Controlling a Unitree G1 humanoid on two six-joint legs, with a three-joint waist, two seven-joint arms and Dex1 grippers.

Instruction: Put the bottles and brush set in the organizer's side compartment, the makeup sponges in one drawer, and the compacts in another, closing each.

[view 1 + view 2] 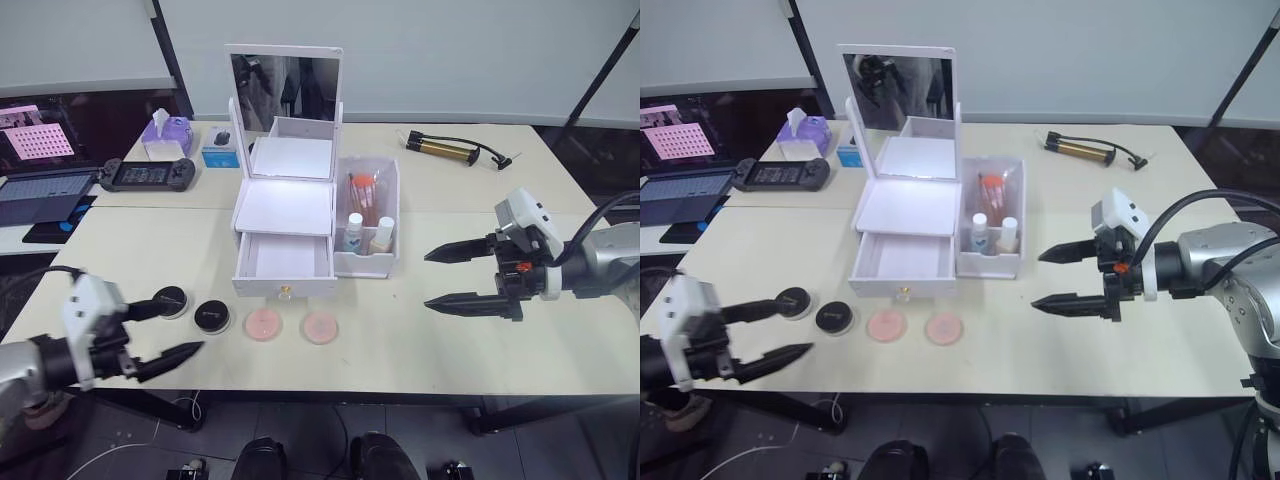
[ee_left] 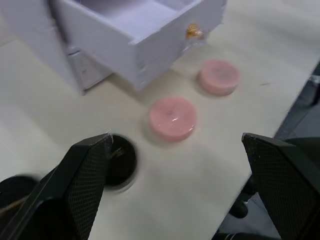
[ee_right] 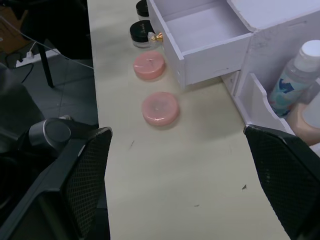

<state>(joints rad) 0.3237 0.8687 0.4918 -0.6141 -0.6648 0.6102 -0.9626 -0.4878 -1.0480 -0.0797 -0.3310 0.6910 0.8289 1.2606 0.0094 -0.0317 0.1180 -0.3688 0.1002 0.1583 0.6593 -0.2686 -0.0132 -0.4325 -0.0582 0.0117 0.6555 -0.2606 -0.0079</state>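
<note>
- The worktop (image 1: 480,330) is presenting a pale cream surface; a second, adjoining worktop is sitting at 10 o'clock, and a light wall is closing the room at 12 o'clock.
- The organizer (image 1: 285,215) is standing near the centre, mirror upright, with one front drawer (image 1: 285,262) hanging open towards 6 o'clock.
- The bottles (image 1: 366,234) and the brush set (image 1: 361,188) are standing in the side compartment at 3 o'clock of the drawer.
- The makeup sponges (image 1: 292,325) are lying side by side at 6 o'clock of the drawer; the compacts (image 1: 191,308) are lying at 9 o'clock of them.
- The left gripper (image 1: 168,330) is hovering beside the compacts, fingers spread wide and holding nothing.
- The right gripper (image 1: 450,277) is hovering at 3 o'clock of the organizer, fingers spread wide and empty.
- A laptop (image 1: 40,192) is sitting off the left side of the table; a game controller (image 1: 146,175), tissue pack (image 1: 167,135) and hand pump (image 1: 450,150) are occupying the far part.
</note>
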